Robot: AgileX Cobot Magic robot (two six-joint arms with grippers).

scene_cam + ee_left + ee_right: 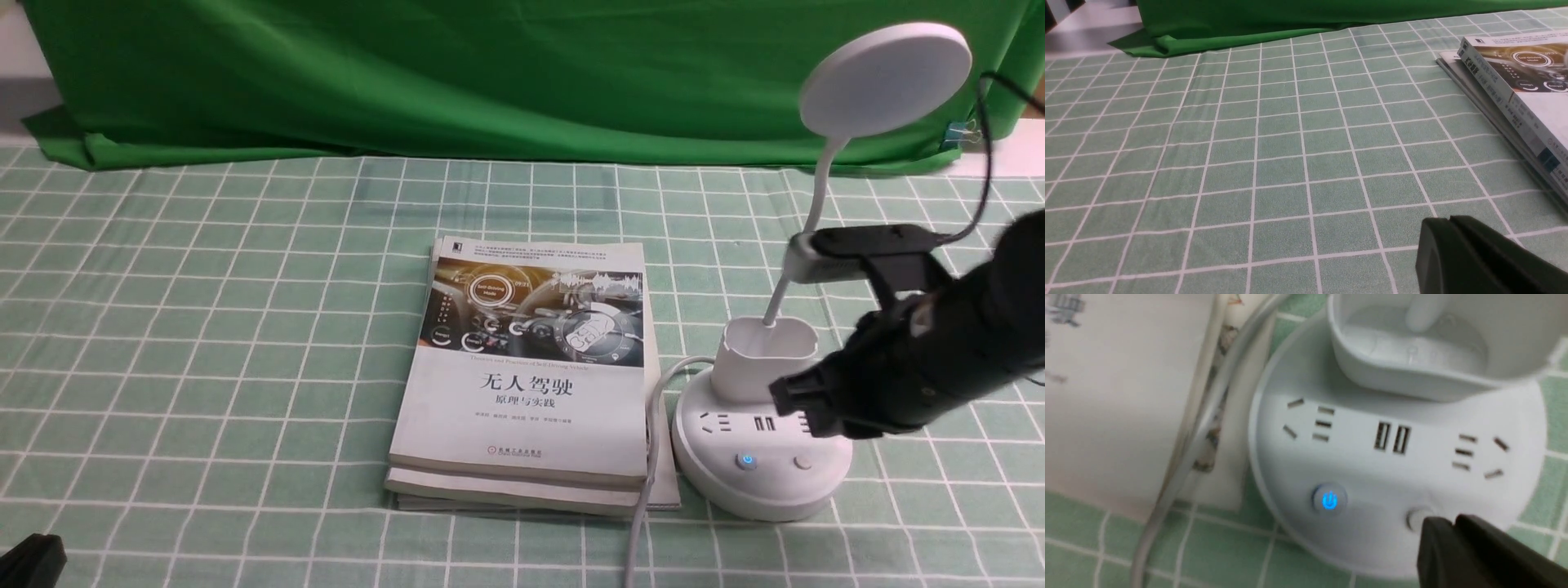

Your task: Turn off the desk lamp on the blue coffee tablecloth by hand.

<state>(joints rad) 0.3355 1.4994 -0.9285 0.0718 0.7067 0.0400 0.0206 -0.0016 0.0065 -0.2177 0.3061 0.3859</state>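
The desk lamp (pixel 763 355) stands on the right side of the blue coffee tablecloth (pixel 204 327), its round base just right of a stack of books (pixel 522 384), with its white cable (pixel 649 457) running toward the near edge between them. My right gripper (pixel 796 404) comes in low from the right and hangs over the near-right part of that base. I hold its fingers (pixel 1474 555) pressed together, because a single blunt tip suits pushing a small button better than a spread pair would.

From my right wrist I see two buttons on the near rim. The left one, the power button (pixel 1329 500), glows blue, so I judge the base is live. The plain white button (pixel 1417 518) sits to its right, and my tip is right at its edge — whether I already touch it I cannot tell. I also cannot tell from the disc head (pixel 886 77) whether the light is on.

I judge the press itself is not yet done. Which button controls the lamp is not marked clearly enough for me to be sure, and a push angled sideways could slide the base toward the books.

My left gripper (pixel 1453 253) rests low at the near-left, fingers closed on nothing, well apart from the lamp — it has no part in this press.
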